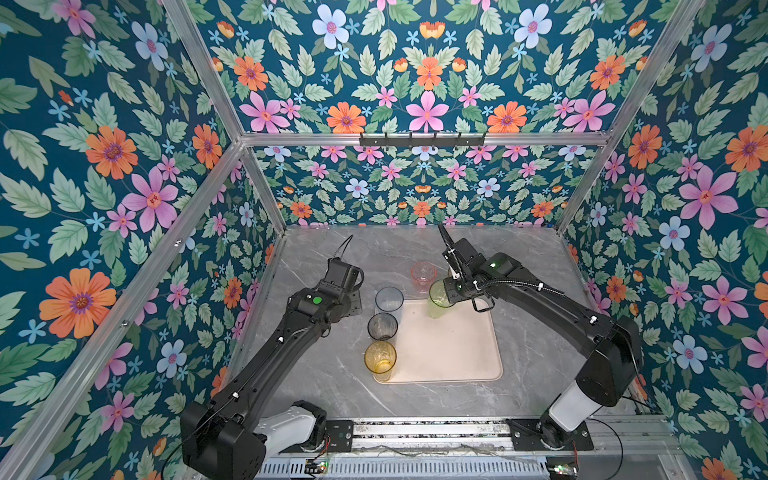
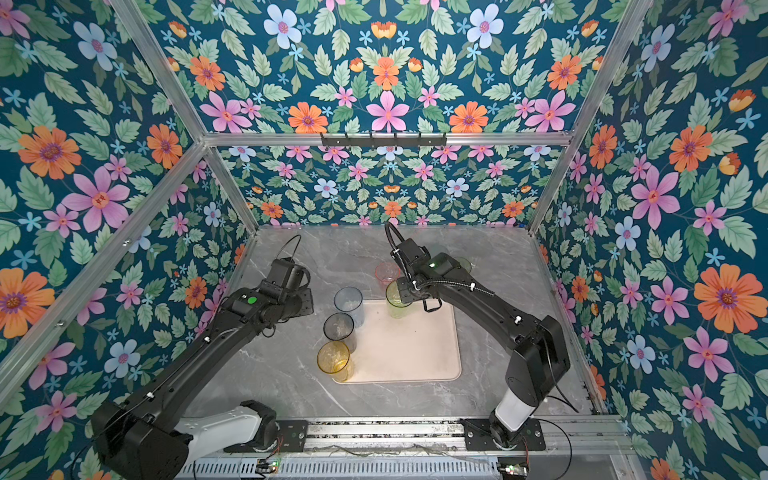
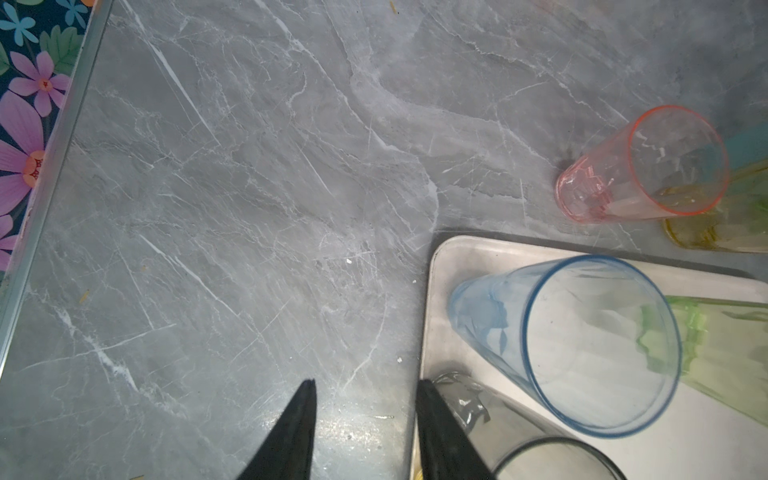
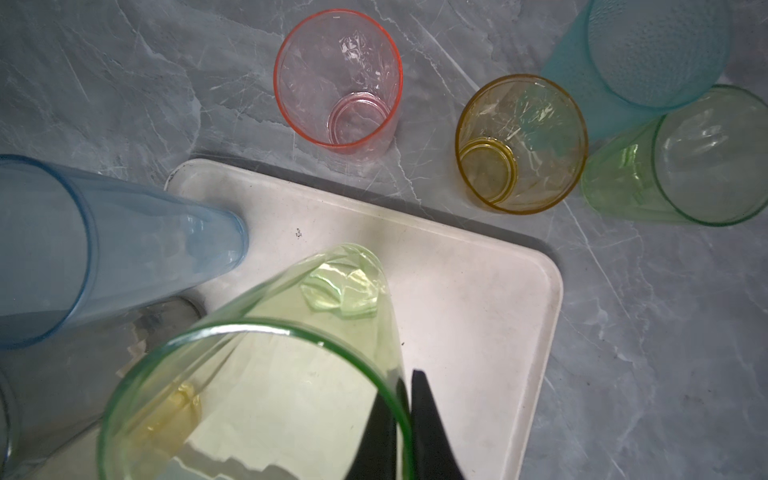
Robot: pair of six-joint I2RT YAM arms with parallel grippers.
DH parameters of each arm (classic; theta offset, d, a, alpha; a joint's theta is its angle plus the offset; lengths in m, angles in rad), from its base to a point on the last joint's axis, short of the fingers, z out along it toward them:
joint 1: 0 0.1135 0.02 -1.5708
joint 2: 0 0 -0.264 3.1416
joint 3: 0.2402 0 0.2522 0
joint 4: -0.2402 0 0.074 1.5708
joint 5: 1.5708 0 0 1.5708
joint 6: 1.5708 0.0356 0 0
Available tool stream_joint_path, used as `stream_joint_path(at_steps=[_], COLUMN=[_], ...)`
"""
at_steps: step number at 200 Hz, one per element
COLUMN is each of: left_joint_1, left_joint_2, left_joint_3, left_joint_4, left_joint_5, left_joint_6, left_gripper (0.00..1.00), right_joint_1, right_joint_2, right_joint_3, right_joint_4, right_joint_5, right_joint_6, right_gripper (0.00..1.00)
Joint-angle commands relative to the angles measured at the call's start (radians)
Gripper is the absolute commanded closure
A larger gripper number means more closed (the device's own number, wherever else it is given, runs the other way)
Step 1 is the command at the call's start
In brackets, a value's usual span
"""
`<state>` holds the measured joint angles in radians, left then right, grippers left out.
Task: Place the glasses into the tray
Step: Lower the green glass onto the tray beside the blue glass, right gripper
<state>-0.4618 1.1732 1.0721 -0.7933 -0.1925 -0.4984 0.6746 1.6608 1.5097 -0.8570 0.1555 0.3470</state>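
Right wrist view: my right claw [image 4: 409, 378] pinches shut on the rim of the tall green glass [image 4: 332, 291], over the 12 o'clock edge of the tray [image 4: 478, 291]. Eight in all: blue [image 4: 124, 232], grey [image 1: 382, 326] and amber [image 1: 380, 358] along its 9 o'clock side; pink [image 4: 338, 79], small amber [image 4: 521, 143], small green [image 4: 673, 166] and teal [image 4: 623, 62] outside past 12. My left claw [image 3: 365, 390] hangs half-open, empty.

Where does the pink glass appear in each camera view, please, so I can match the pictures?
Top view: the pink glass stands on the table beyond the tray's far edge.
Top view: pink glass next to the tall green glass.
Left wrist: pink glass on the table past the tray corner holding the blue glass.
Right wrist: pink glass upright on the table off that same corner.
Shared landmark: the blue glass.
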Motion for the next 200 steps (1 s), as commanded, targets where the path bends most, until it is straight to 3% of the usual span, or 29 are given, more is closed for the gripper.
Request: stream_joint_path(at_steps=[1, 94, 200], left_joint_1=[0.002, 0.003, 0.003], left_joint_2=[-0.008, -0.015, 0.002], left_joint_3=[0.002, 0.002, -0.008], left_joint_4=[0.005, 0.000, 0.009], left_joint_5=[-0.005, -0.001, 0.019], left_joint_6=[0.003, 0.003, 0.004], left_gripper=[0.57, 0.57, 0.57], right_joint_1=[0.003, 0.019, 0.019], right_joint_2=[0.033, 0.089, 0.153], right_joint_3=[-0.012, -0.057, 0.064], right_joint_4=[0.062, 0.159, -0.016], right_joint_5=[-0.014, -0.016, 0.014], right_joint_6=[0.024, 0.000, 0.049], right_gripper=[1.00, 1.00, 1.00])
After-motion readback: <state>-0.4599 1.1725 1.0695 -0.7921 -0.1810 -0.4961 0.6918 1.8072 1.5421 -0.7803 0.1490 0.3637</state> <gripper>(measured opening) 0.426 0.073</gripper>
